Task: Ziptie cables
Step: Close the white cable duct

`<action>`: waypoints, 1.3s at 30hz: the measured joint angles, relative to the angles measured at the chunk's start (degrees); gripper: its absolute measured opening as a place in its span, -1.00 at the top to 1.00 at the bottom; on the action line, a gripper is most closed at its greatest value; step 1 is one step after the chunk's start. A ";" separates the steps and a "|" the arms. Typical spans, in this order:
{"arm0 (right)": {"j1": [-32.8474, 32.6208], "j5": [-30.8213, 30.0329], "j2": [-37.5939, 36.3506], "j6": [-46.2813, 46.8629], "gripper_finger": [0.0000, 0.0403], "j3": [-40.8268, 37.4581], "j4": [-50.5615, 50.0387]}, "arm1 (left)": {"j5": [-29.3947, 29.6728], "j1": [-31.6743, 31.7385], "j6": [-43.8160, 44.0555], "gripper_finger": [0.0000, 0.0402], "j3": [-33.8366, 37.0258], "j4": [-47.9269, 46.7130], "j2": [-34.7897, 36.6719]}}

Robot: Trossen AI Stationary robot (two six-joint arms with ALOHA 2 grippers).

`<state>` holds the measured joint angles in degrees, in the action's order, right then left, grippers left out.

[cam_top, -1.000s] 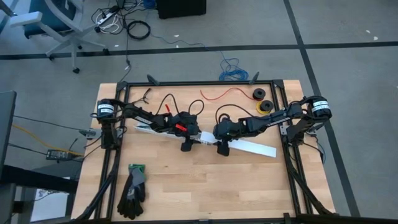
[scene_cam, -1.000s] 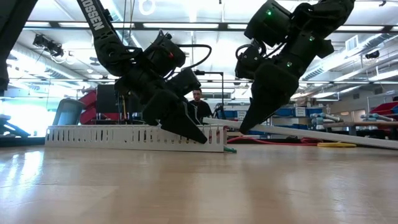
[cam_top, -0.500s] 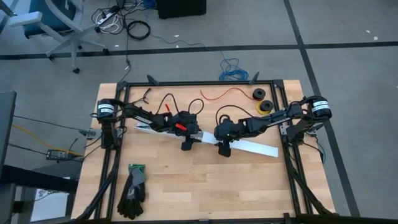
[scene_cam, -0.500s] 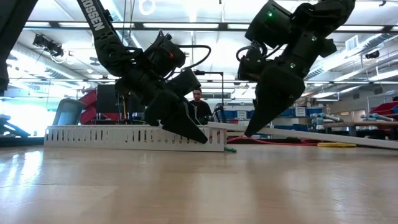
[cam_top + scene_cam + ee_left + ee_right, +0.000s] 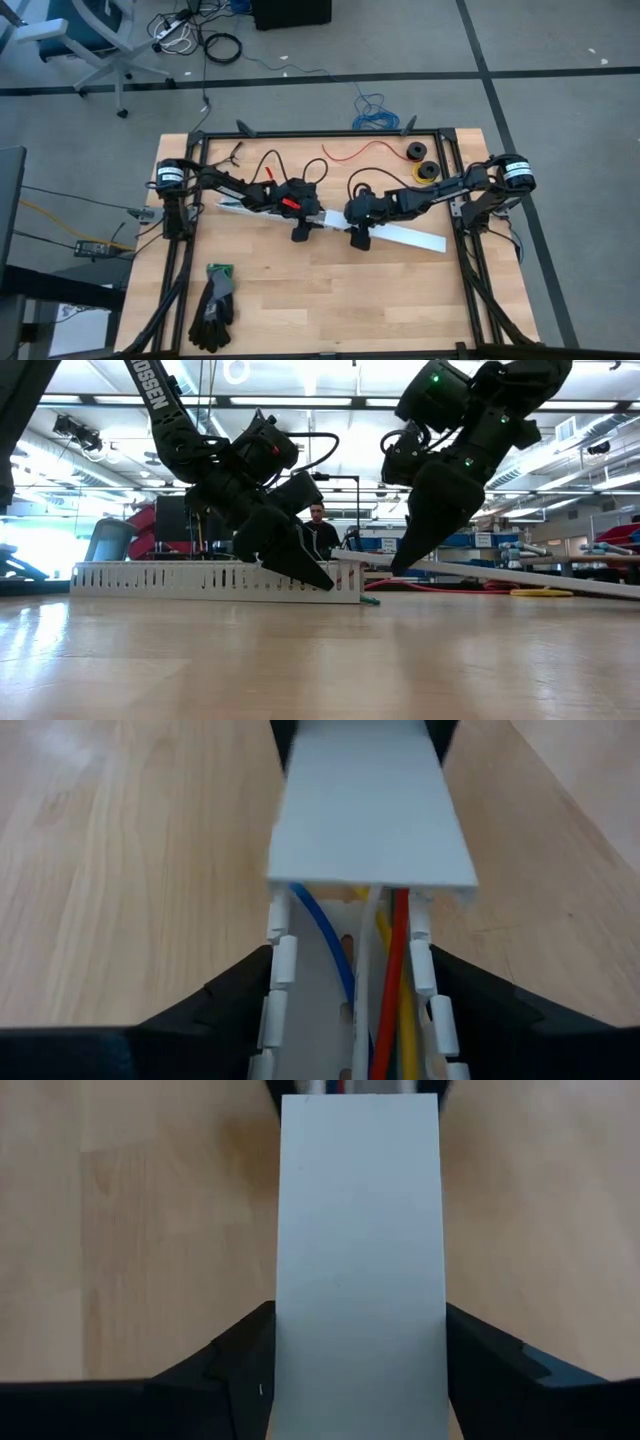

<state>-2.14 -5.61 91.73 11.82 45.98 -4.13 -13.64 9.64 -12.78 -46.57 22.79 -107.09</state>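
Note:
A white slotted channel lies flat on the table. The cables, blue, white, red and yellow wires, run along inside it. My left gripper is shut on the channel near its right end. A long white cover slants from the table up over that end. My right gripper is shut on the cover near its raised end. A green tip sticks out at the channel's end. My left gripper holds the channel by its two slotted side walls near the right end, pinched between the fingers. It slants down from above and the left, in line with the channel. The channel rests flat on the table. My right gripper pinches the cover across its width, one finger on each long edge, close to its raised end. The fingers slant down from above and the right. The cover is tilted, its far right end low by the table.
Black gloves with a green cuff lie near the front left. Two wire spools and a thin red wire sit by the far edge. A blue coiled cable lies on the floor. Black frame rails border the table. A person stands in the background.
My right gripper has shifted slightly toward the table's right, drawing the cover's raised end a little back over the channel's end. The channel has stayed where it was.

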 joint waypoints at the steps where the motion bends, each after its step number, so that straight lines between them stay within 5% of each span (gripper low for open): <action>1: -0.24 -0.92 -0.17 0.02 -0.11 0.00 0.07 | -0.17 -0.02 -0.06 -0.21 0.00 -0.07 0.00; 39: 1.19 3.97 -0.70 -0.16 -0.15 0.02 -3.38 | -0.14 -0.06 -0.04 -0.21 0.02 0.12 0.00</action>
<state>-0.95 -1.64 91.03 11.66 46.00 -7.51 -13.78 9.58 -12.82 -46.54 22.91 -107.09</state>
